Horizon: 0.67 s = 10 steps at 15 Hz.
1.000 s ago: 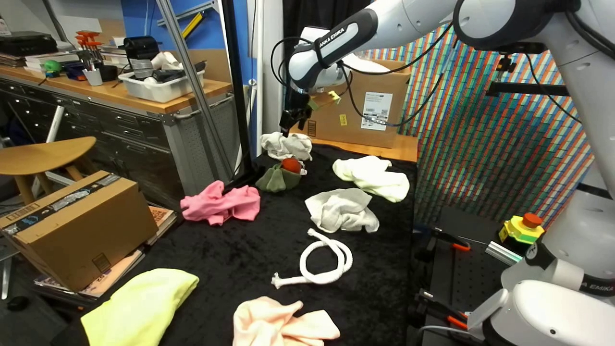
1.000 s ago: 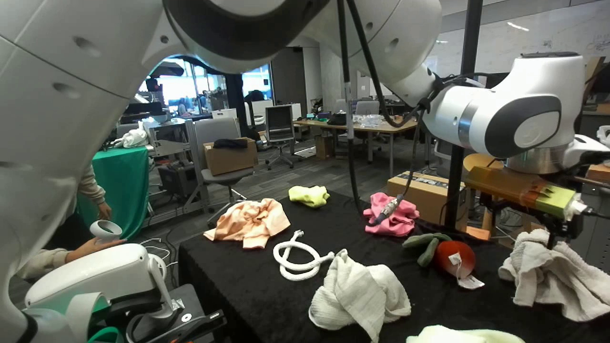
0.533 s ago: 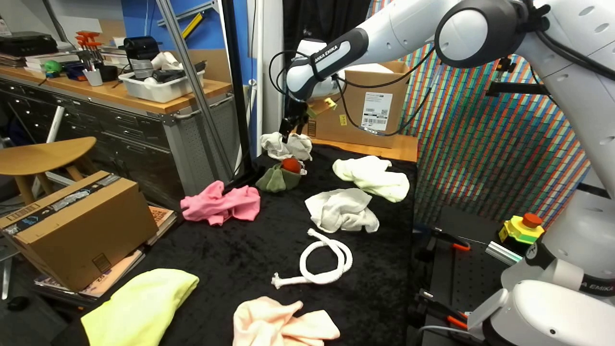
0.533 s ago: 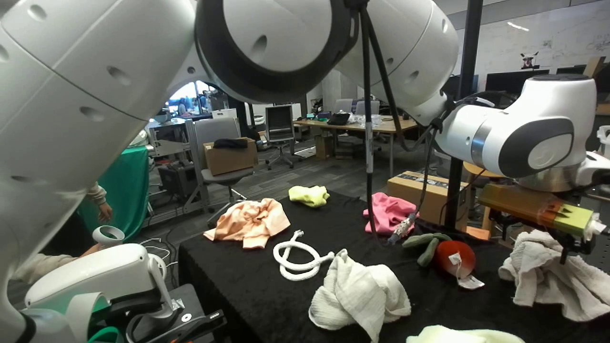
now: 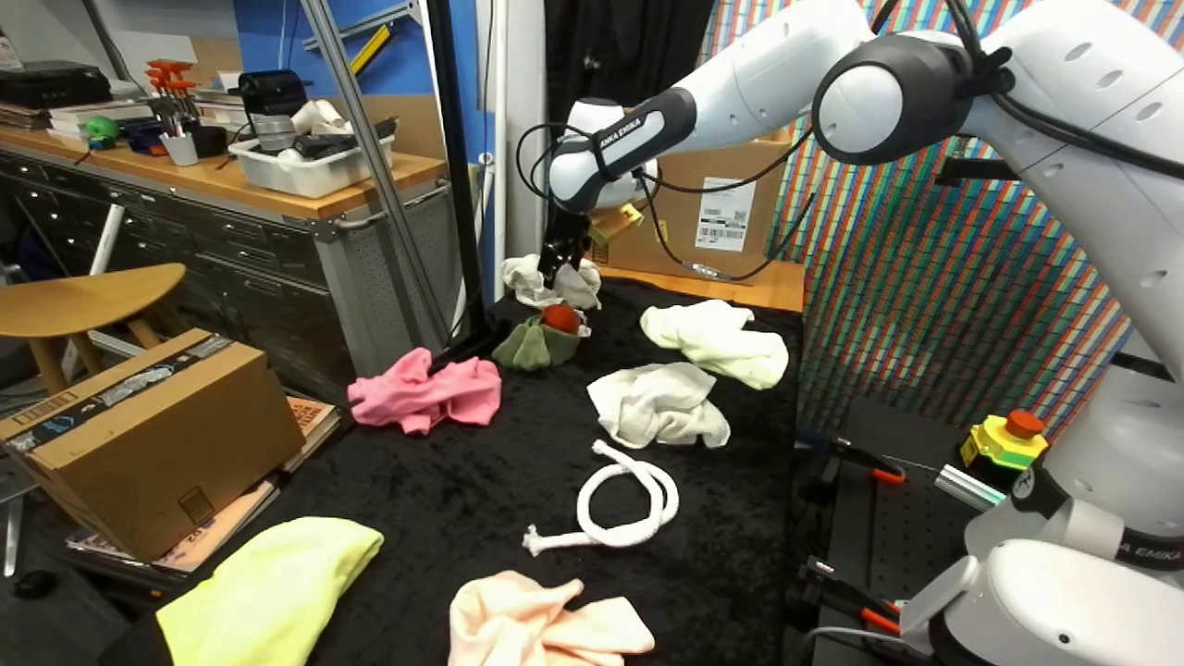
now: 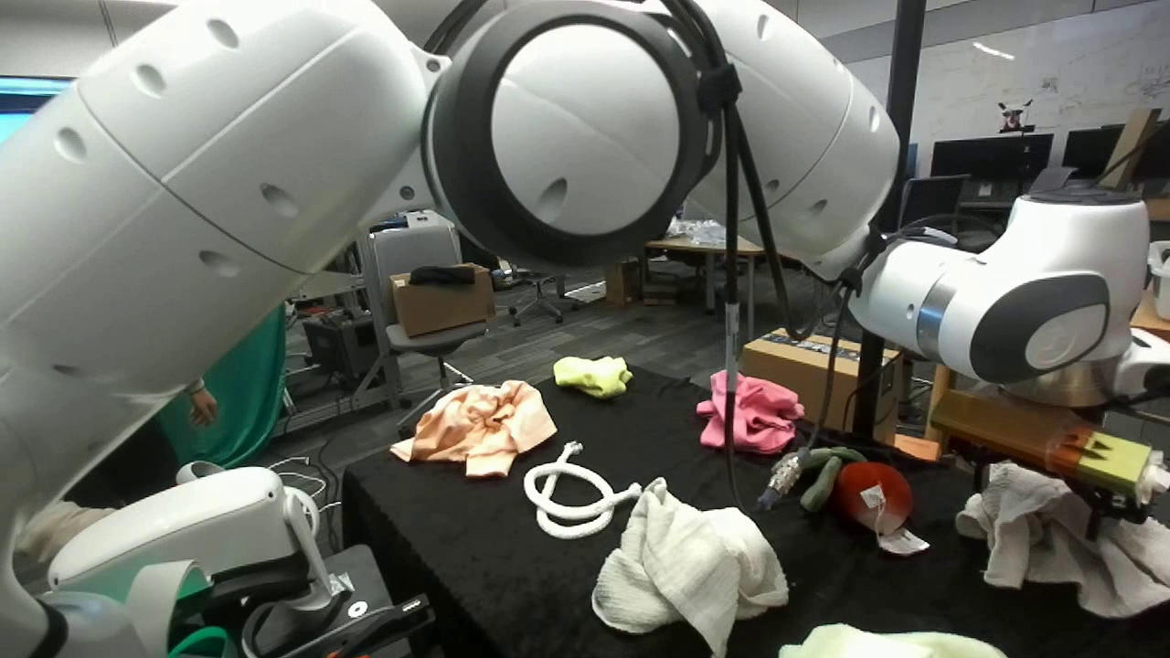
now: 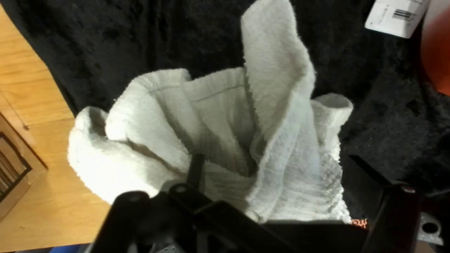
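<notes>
Hanging claw (image 7: 277, 163): jaws spread wide, nothing gripped; whether they touch cloth I cannot tell.
Off-white towel (image 7: 225, 137): beneath and between the jaws; in an exterior view, at the far end of the black-covered table (image 5: 416, 499). Likely light, soft, floppy; best pinched at the fold standing between the jaws.
Red-and-green plush (image 5: 560, 318): just nearer than the towel there.
Arm (image 5: 786, 55): lower than a second ago; towel apparently unmoved.
</notes>
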{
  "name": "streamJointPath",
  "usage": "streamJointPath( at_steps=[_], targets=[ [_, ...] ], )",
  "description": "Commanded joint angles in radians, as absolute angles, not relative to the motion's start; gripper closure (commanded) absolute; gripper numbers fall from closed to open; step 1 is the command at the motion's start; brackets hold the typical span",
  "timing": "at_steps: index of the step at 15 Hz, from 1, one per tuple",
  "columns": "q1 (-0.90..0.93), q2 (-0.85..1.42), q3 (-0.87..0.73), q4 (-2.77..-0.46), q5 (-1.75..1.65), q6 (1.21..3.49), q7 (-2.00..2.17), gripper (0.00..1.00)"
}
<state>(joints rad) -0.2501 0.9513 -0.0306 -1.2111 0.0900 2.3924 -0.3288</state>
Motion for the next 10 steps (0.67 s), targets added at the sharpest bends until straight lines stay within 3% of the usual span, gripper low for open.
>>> streamJointPath(
  at_steps=[1, 2, 3, 4, 10],
  targets=[
    [-0.249, 1.03, -0.056, -1.104, 0.045, 2.409, -0.284, 0.0],
    [-0.25, 1.04, -0.059, -1.094, 0.041, 2.41, -0.277, 0.0],
    [-0.251, 1.047, -0.059, -1.084, 0.038, 2.409, -0.272, 0.25],
    [-0.254, 1.048, -0.055, -1.079, 0.038, 2.403, -0.27, 0.26],
    [-0.258, 1.055, -0.042, -1.058, 0.046, 2.38, -0.265, 0.77]
  ],
)
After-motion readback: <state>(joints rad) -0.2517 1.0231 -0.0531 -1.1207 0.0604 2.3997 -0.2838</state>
